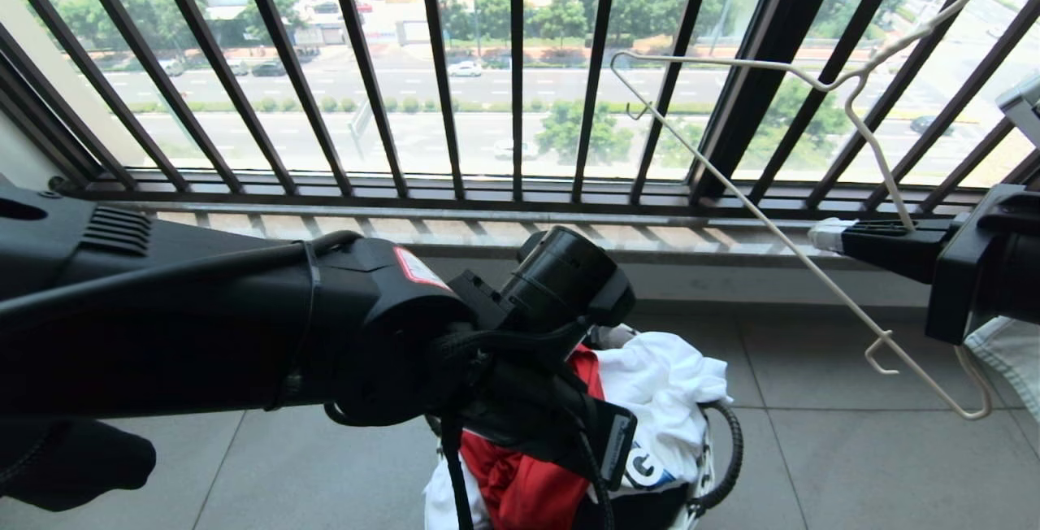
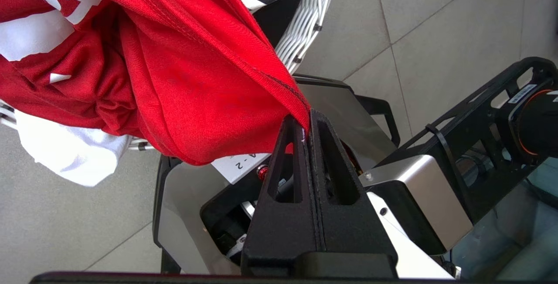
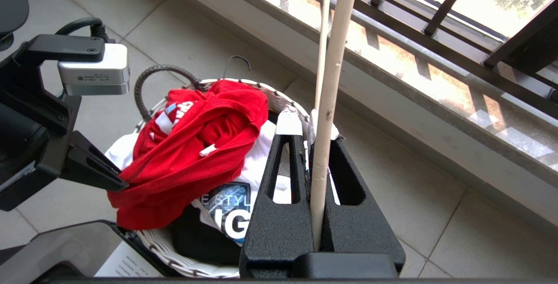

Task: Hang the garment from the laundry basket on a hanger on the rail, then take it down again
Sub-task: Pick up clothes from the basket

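Garment: the red T-shirt [image 3: 192, 153] lies bunched on top of the laundry basket [image 3: 183, 262], one hem edge drawn out sideways from the heap.
Left pincer: the left pincer [image 2: 307, 129] is clenched on that stitched hem – the fabric runs taut from its tips to the pile; in the head view the arm covers the grip itself.
Right pincer: the right pincer [image 3: 310, 131] is clamped on a leg of the hanger [image 1: 780, 245], holding it in the air to the right of the basket, tilted, in front of the window railing [image 1: 439, 67].
Handling: soft, light cloth, judged limp and liable to stretch or slip at a thin pinch; a hold on the doubled hem or collar seam should bear better than a single layer. The hanger looks thin and springy – it may twist in the grip.
Basket contents: a white printed shirt [image 3: 231, 214] lies under the red one and may be dragged along.
Left wrist view only: the seam entering the closed tips.
Right wrist view only: the whole heap, with the left pincer at its edge.
Head view only: the hanger's full outline and long hook [image 1: 934, 18].
Clothes rail: not in any view.
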Controlling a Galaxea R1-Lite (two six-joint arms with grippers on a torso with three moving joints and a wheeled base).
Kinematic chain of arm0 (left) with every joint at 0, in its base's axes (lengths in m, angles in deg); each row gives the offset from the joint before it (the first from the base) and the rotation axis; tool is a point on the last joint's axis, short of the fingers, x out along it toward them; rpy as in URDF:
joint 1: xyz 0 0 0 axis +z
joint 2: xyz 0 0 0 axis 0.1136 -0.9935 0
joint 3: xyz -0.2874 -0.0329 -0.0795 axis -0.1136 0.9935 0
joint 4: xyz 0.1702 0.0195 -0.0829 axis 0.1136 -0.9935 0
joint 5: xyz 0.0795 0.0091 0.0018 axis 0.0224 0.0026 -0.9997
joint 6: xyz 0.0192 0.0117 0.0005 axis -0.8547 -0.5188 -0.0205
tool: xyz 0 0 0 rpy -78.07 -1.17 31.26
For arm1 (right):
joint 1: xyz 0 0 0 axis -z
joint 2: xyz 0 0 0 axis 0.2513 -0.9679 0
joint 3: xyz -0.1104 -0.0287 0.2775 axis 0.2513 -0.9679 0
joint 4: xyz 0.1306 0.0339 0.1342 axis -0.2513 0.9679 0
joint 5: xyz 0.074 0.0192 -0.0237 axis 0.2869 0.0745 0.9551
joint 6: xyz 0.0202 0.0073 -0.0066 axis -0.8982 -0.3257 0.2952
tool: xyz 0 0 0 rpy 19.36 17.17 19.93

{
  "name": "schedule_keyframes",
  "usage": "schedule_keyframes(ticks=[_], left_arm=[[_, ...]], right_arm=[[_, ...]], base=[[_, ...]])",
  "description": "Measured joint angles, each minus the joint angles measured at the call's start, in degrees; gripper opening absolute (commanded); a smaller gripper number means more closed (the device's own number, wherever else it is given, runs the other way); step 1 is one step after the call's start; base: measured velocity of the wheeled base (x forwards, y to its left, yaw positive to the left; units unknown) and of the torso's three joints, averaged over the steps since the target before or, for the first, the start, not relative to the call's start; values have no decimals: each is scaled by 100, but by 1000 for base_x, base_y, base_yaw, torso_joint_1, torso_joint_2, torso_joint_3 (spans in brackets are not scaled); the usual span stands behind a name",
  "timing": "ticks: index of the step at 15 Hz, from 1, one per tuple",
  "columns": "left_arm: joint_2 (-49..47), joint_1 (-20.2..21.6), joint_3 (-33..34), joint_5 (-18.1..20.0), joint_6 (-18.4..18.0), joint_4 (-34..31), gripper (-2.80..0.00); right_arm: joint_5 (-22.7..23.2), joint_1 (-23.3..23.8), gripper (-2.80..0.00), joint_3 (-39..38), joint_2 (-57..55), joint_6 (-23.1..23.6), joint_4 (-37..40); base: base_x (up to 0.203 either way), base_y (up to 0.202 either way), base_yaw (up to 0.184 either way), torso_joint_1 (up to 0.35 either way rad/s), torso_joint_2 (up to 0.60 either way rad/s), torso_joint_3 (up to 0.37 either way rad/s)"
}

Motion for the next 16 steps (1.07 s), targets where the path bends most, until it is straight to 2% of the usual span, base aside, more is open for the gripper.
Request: schedule_keyframes(ticks=[2,4,6,9,13,14,16], left_arm=[[-272,-50,39,-438,-111,-119,-280],[-441,122,-30,-1290,-626,-778,-280],[-334,335,-46,-1617,-972,-1378,-280],[109,507,576,-1646,-1031,-1732,-280],[779,549,1660,-1596,-1014,-1752,-280],[894,549,1889,-1491,-1014,-1746,-280],[1010,514,2152,-974,-1012,-1731,-280]], right_arm=[[0,2,-280,-1,-6,0,1],[0,40,-280,-1,-7,2,0],[0,52,-280,-1,-9,6,0],[5,124,-280,10,-20,8,2],[18,156,-280,40,-28,43,0],[18,156,-280,40,-28,46,0],[18,156,-280,40,-38,46,0]], base=[[0,0,0,0,0,0],[0,0,0,0,0,0],[0,0,0,0,0,0],[0,0,0,0,0,0],[0,0,0,0,0,0],[0,0,0,0,0,0],[0,0,0,0,0,0]])
